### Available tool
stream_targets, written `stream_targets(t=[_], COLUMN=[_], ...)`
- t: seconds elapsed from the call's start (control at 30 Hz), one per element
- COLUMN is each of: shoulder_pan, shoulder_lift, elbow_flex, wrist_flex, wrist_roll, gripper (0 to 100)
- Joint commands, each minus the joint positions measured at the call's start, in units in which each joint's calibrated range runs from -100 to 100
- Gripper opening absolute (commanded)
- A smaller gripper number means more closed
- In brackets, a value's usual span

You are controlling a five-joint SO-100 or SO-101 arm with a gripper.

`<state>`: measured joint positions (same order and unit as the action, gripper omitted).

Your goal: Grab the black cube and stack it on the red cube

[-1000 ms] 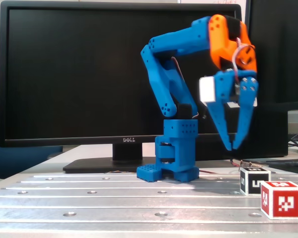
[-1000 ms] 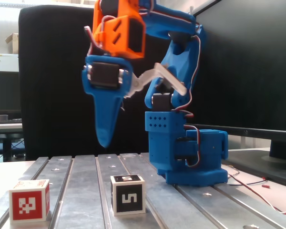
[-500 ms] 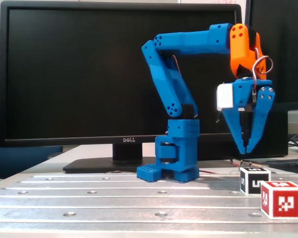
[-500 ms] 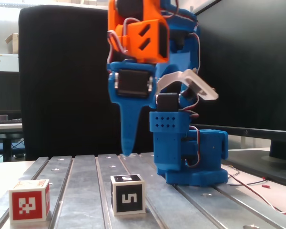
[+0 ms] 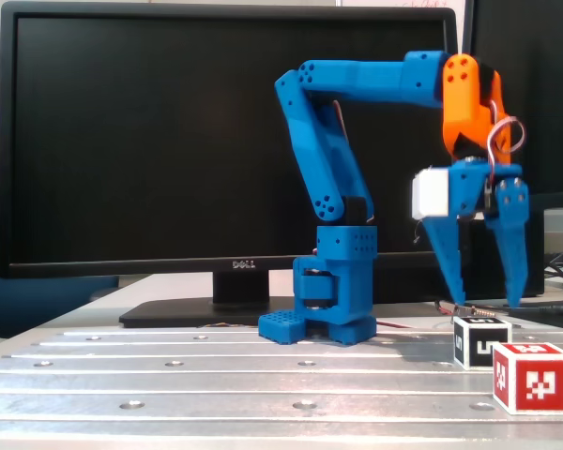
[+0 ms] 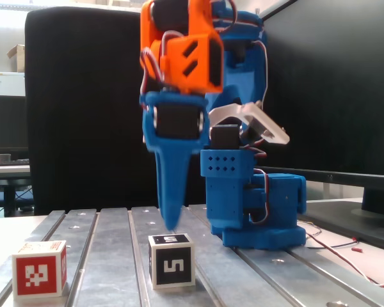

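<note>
- One red cube (image 5: 531,377) nearest the camera in a fixed view, low at right on the desk (image 5: 216,375); white face with a red blocky marker. In the other fixed view it sits at far left (image 6: 40,276).
- One black cube (image 5: 480,341) just behind the red one in a fixed view, their outlines overlapping there. In the other fixed view the two stand apart, a bare strip of desk (image 6: 115,256) between them, the black cube (image 6: 171,260) showing a "5" on its black front face.
- Both cubes rest flat on the desk, neither stacked.
- Desk is a metal plate with lengthwise grooves and several round screw heads.
- One gripper (image 5: 488,305), jaws spread apart, empty, pointing straight down. Tips hang just above the black cube, one tip over each side of it; a small gap shows between tips and cube top. Seen side-on in the other fixed view, the gripper (image 6: 171,220) shows as one blue wedge ending just above the cube; whether it is directly over the cube or behind it, I cannot tell.
- One arm, blue links with an orange wrist section (image 5: 465,103), base (image 5: 327,305) standing on the desk behind the cubes.
- Behind, one large dark monitor (image 5: 150,141), with part of a second dark screen (image 5: 525,94) at right.
</note>
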<state>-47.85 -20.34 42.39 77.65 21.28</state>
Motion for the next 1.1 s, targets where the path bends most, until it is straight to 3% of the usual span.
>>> stream_targets(t=[0.0,1.07], shoulder_pan=[1.4,1.5], shoulder_lift=[1.5,3.0], elbow_flex=[-1.1,1.4], wrist_flex=[0.3,-0.7], wrist_roll=[1.3,1.9], gripper=[25,28])
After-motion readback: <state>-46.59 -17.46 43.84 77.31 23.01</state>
